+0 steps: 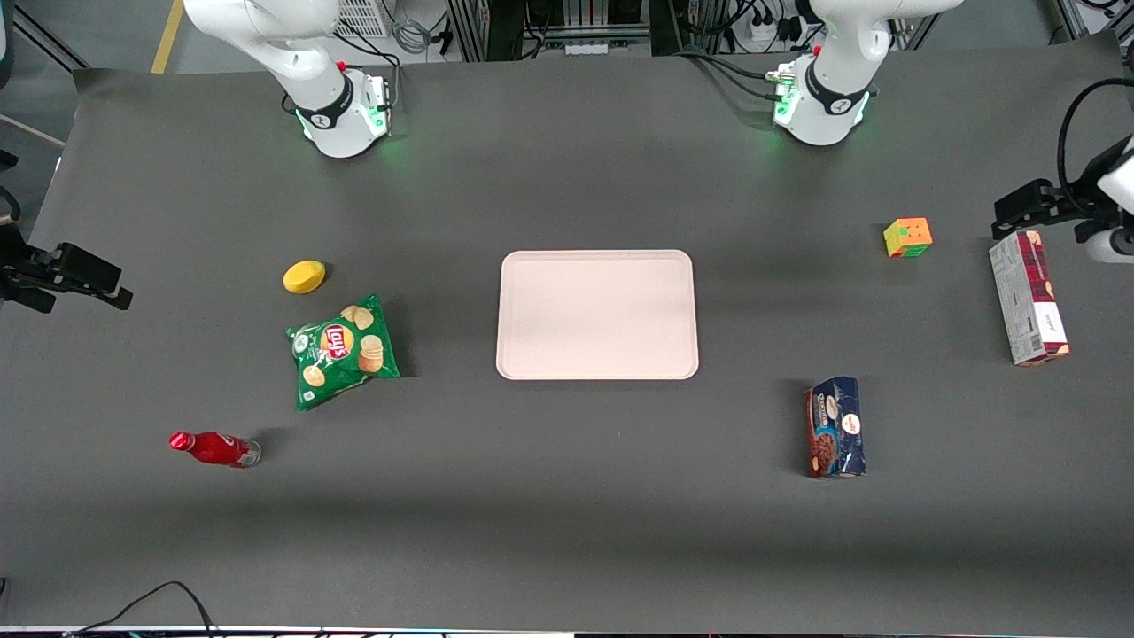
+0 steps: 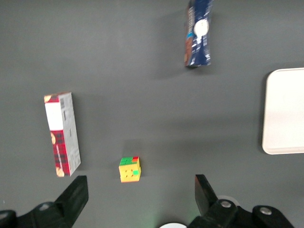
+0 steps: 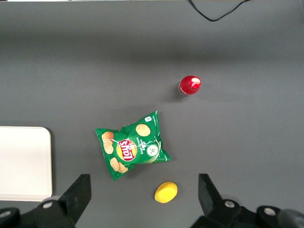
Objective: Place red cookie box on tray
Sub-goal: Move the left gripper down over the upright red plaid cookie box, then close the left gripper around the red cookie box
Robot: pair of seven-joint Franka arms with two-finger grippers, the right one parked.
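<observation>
Surface: dark grey mat (image 1: 567,523) over the whole table, faintly creased, one black cable at its near edge.
Room: grey floor with a yellow line, metal racks and power strips with cabling past the arm bases.
Gripper (image 2: 141,199): raised over the working arm's end of the table; fingers (image 2: 75,194) spread wide, nothing between them.
Red cookie box (image 1: 1028,297): flat on the mat at the working arm's end, well apart from the tray, grey-white face showing.
Tray (image 1: 597,315): mid-table, pale pink, bare.
Colour cube (image 1: 907,237): between box and tray.
Blue cookie package (image 1: 834,427): nearer the front camera than the cube.
Parked arm's end: chip bag (image 1: 343,349), yellow object (image 1: 304,276), red bottle (image 1: 213,448).
</observation>
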